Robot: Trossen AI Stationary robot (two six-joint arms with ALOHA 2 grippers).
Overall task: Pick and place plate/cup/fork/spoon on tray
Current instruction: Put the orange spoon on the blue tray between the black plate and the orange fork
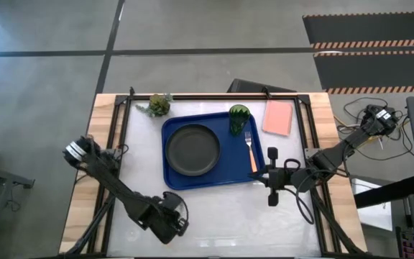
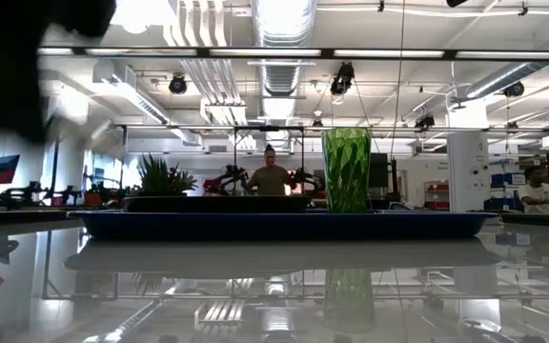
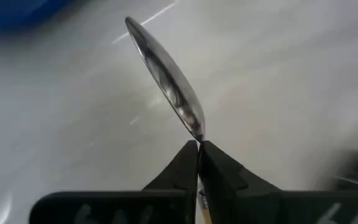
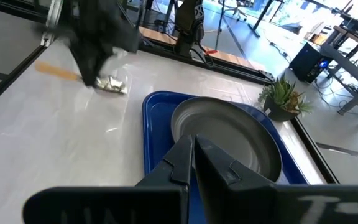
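The left gripper [image 3: 198, 149], near the table's front edge, pinches the spoon [image 3: 166, 78], its glossy oval bowl jutting out. The matte round plate [image 1: 192, 150], ribbed green cup [image 1: 238, 119] and fork [image 1: 250, 150] sit on the blue tray [image 1: 171, 176]. The right gripper [image 4: 194, 146] hovers just right of the tray, fingers pressed together, empty.

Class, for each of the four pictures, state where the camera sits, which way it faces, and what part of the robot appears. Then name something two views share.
High: above the table, looking down; both arms, tray.
Low: table height, level; cup; dark blur, top left.
Left wrist: behind the left pincer, shut on the spoon.
Right wrist: behind the right pincer, facing the plate.
Shared: plate, high and right wrist.
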